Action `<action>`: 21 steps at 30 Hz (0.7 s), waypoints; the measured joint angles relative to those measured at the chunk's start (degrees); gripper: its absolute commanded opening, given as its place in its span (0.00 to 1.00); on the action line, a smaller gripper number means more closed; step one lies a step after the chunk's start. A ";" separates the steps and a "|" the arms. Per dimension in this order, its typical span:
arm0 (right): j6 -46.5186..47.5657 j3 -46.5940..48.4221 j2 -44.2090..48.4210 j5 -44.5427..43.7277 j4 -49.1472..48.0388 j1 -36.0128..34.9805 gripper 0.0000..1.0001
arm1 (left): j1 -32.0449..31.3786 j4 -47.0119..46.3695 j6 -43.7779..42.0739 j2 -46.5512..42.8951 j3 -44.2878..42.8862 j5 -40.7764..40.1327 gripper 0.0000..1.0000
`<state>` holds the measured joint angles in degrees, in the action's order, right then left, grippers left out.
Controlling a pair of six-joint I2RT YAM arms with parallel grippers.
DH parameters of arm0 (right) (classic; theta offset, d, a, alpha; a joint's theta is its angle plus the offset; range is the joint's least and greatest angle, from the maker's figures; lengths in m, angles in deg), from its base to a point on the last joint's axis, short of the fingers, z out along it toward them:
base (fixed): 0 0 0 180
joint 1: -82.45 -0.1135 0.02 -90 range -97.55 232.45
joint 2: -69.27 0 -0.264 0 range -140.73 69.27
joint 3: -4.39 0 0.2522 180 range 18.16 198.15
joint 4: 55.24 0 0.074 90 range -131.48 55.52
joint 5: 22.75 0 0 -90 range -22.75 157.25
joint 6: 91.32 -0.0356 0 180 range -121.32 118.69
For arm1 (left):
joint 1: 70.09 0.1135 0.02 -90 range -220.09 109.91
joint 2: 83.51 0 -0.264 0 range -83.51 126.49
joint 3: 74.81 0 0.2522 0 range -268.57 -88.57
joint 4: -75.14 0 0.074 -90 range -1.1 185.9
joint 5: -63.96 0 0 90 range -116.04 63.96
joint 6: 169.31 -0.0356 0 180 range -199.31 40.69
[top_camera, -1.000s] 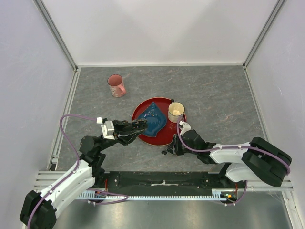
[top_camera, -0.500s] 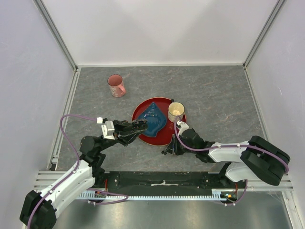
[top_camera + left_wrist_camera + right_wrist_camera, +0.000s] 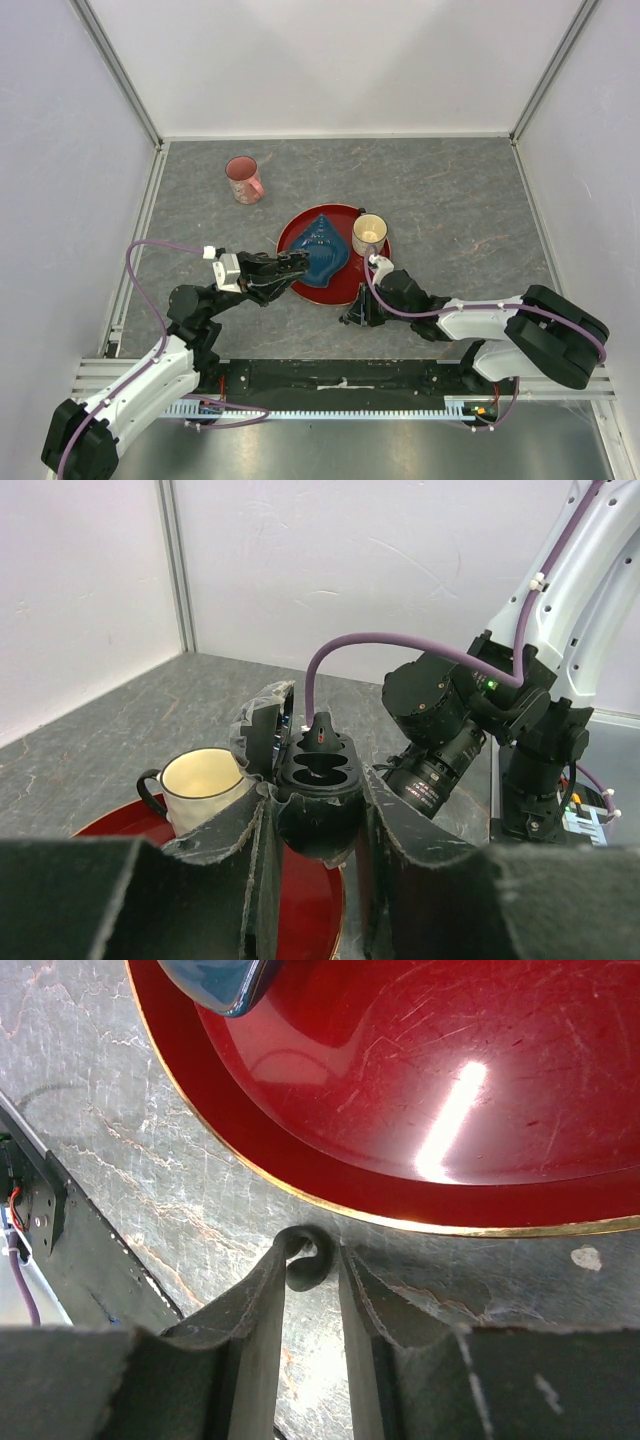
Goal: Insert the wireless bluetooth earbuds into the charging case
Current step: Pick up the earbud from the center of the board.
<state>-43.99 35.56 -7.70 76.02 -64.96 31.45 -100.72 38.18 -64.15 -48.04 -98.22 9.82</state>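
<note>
Your right fingers [image 3: 255, 1320] edged toward nine o'clock and straddled an earbud [image 3: 305, 1257] on the table [image 3: 150, 1160]; I cannot tell whether they gripped it. Your left fingers [image 3: 395, 840] stayed clamped on the charging case [image 3: 318, 780], so pickup looked close.

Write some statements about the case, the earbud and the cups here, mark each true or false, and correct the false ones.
1. The left gripper holds the charging case with its lid open. True.
2. The cream cup stands on the red plate. True.
3. The earbud between the fingertips of the right gripper lies on the red plate. False: it lies on the grey table, just outside the plate's rim.
4. The pink cup stands on the red plate as well. False: it stands on the table, apart from the plate, farther back and to the left.
</note>
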 measured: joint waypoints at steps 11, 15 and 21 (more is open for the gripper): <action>-0.20 0.02 -2.51 0.87 -3.72 -0.61 0.35 | 0.00 0.07 0.00 0.00 0.20 0.00 0.02; -0.83 0.02 -2.60 0.61 -3.89 -0.66 0.35 | 0.00 0.07 0.00 0.00 0.20 0.00 0.02; -1.55 0.02 -2.08 -1.36 -3.39 -0.87 0.33 | 0.00 0.09 0.00 0.00 0.20 -0.02 0.02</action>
<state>-45.54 35.59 -9.78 74.67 -68.35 30.57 -100.72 38.27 -64.15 -48.04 -98.03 9.80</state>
